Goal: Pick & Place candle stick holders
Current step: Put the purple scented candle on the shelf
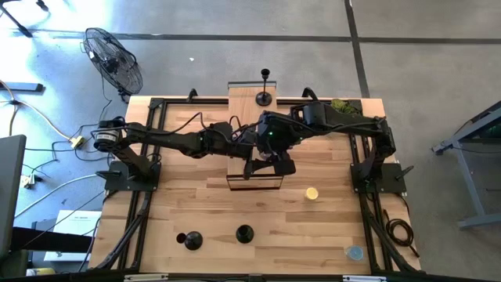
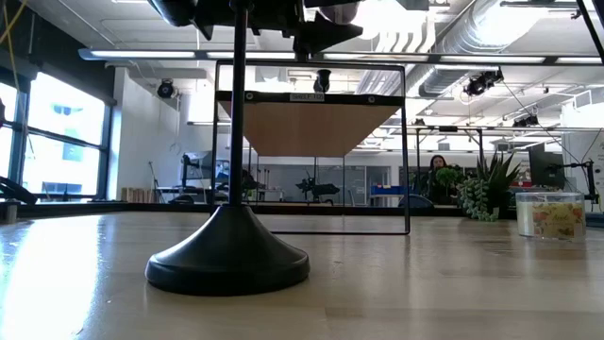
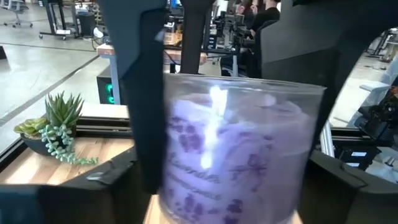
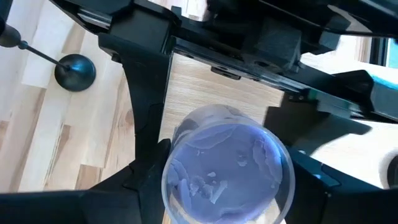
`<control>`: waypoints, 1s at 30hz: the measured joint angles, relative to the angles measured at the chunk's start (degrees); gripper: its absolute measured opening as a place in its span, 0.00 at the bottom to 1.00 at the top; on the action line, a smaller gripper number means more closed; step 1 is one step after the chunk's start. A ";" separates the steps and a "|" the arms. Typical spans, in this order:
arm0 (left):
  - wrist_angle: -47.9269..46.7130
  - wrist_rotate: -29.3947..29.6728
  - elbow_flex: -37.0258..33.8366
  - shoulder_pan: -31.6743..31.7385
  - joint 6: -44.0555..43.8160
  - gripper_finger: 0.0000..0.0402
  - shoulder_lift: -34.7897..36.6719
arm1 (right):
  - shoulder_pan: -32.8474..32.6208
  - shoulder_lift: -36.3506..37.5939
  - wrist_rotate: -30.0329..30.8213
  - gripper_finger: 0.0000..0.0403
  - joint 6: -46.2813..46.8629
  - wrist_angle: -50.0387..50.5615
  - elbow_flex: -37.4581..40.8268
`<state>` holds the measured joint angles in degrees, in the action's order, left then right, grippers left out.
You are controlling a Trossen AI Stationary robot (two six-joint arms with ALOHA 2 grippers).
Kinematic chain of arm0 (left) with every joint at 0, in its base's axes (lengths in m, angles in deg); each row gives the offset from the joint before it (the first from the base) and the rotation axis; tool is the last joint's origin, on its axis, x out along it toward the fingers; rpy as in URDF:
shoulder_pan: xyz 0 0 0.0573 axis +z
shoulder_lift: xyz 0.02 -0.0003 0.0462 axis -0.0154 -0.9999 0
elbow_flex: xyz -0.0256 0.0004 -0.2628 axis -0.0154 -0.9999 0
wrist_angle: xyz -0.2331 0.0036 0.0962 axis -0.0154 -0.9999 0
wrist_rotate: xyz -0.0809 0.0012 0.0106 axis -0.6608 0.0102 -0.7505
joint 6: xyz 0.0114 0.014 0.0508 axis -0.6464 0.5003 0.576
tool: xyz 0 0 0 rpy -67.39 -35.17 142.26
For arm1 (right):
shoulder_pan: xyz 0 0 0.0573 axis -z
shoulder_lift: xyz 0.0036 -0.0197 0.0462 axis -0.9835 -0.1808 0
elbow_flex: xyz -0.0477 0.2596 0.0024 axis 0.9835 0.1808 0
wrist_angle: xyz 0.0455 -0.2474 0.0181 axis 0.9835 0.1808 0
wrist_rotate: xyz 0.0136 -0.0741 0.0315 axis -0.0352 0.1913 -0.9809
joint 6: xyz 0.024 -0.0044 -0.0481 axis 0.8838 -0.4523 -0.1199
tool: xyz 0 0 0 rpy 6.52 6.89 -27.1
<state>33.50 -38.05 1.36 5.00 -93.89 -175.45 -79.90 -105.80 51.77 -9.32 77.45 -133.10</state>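
Matte-black candle stick holder (image 2: 228, 255): disc base, thin stem.

The candle stick holders (image 1: 189, 240) were all black. The table (image 1: 329, 227) was light brown wood with stripes between its planks. A clear glass jar (image 4: 227, 165) held a pale purple candle, with purple flowers and writing on its side. A small plant (image 3: 57, 124) was green. The arms were dark.

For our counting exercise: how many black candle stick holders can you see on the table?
3: one on top of the wooden shelf at its far end, two near the front edge, one left of the other. The arms could hide more.
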 joint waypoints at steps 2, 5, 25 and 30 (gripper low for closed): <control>-0.15 -0.12 -0.02 0.00 -0.01 0.66 -0.01 | 0.00 -0.02 0.02 0.55 -0.34 0.00 0.00; -0.39 -0.74 -0.02 0.00 0.15 0.58 -0.02 | -0.04 -0.02 -0.29 0.55 -0.99 0.00 0.00; -0.31 -0.35 -0.02 0.00 2.11 0.54 -0.07 | 0.31 -0.02 -0.75 0.55 -0.36 -0.02 -0.02; -0.01 0.02 -0.02 0.05 2.46 0.56 -0.07 | 0.68 -0.02 -0.71 0.56 -0.31 -0.14 -0.02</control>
<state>33.49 -38.03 1.34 5.05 -91.43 -175.52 -79.22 -105.82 51.06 -9.63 77.31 -133.12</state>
